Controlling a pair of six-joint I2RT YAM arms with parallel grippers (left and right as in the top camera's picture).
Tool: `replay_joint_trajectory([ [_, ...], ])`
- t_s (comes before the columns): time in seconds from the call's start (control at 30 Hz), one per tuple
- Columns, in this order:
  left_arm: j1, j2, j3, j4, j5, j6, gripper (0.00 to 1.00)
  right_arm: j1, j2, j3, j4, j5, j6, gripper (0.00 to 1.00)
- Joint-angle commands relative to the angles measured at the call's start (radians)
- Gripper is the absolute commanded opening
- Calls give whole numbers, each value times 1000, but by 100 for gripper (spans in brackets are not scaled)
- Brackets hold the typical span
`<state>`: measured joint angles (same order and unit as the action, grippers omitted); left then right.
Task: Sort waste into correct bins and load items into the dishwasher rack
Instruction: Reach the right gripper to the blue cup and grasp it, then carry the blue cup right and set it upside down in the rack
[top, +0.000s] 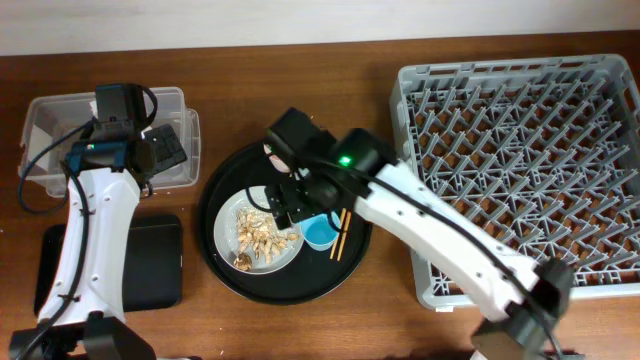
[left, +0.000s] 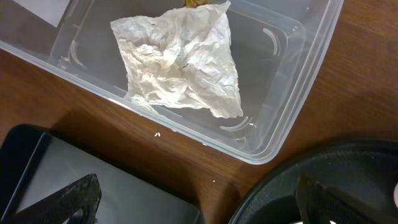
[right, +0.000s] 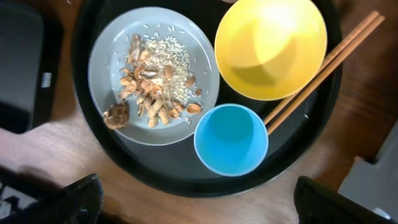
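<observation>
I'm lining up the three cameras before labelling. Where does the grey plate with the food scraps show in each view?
Overhead: the grey plate sits left of centre, in the left half of the round black tray.
Left wrist: not in it; only the tray's edge shows at lower right.
Right wrist: upper left, left of the yellow bowl.
Shared landmark: the round black tray.
</observation>
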<state>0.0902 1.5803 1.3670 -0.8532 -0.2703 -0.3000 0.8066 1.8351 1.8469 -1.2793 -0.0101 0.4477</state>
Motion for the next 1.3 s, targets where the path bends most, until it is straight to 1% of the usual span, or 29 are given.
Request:
replay_joint_trajectory([
  [0.0, -2, -11, 5, -1, -7, -10, 99, 10, 57, 31, -3, 7, -51, 99],
  [0.07, -2, -11, 5, -1, -7, -10, 99, 2, 68, 30, 43, -15, -47, 99],
  [0.1, -2, -11, 5, -1, -7, -10, 99, 5, 68, 30, 63, -57, -47, 99],
  [0.13, -2, -11, 5, -1, -7, -10, 99, 7, 68, 30, 92, -158, -48, 99],
  [0.17, -2, -11, 5, -1, -7, -10, 99, 12, 69, 22, 135, -234, -48, 95],
  [0.2, -2, -11, 5, -1, -6, -10, 99, 23, 69, 8, 161, -244, -48, 93],
  [0.27, -2, -11, 5, -1, -7, -10, 99, 47, 82, -18, 173, -156, -46, 93],
  [0.3, -2, -11, 5, -1, -7, -10, 99, 56, 101, -32, 156, -82, 32, 93],
  [0.33, -2, -11, 5, -1, -7, -10, 99, 57, 113, -45, 137, -50, 103, 86],
  [0.37, -2, -11, 5, -1, -7, -10, 99, 57, 122, -55, 120, -34, 138, 83],
  [0.47, -2, -11, 5, -1, -7, -10, 99, 58, 160, -86, 92, -29, 176, 70],
  [0.5, -2, -11, 5, -1, -7, -10, 99, 60, 175, -100, 104, -27, 175, 68],
  [0.6, -2, -11, 5, -1, -7, -10, 99, 59, 192, -110, 117, 1, 175, 65],
  [0.7, -2, -11, 5, -1, -7, -10, 99, 59, 216, -110, 117, 27, 198, 55],
  [0.77, -2, -11, 5, -1, -7, -10, 99, 59, 238, -110, 117, 27, 198, 52],
  [0.9, -2, -11, 5, -1, -7, -10, 99, 59, 242, -110, 118, 49, 199, 52],
  [0.97, -2, -11, 5, -1, -7, -10, 99, 59, 258, -113, 132, 48, 201, 46],
  [1.07, -2, -11, 5, -1, -7, -10, 99, 59, 266, -128, 143, 49, 201, 43],
  [1.13, -2, -11, 5, -1, -7, -10, 99, 59, 266, -128, 144, 49, 201, 38],
  [1.23, -2, -11, 5, -1, -7, -10, 99, 59, 266, -129, 144, 49, 201, 19],
  [1.27, -2, -11, 5, -1, -6, -10, 99, 58, 266, -129, 143, 49, 201, 15],
])
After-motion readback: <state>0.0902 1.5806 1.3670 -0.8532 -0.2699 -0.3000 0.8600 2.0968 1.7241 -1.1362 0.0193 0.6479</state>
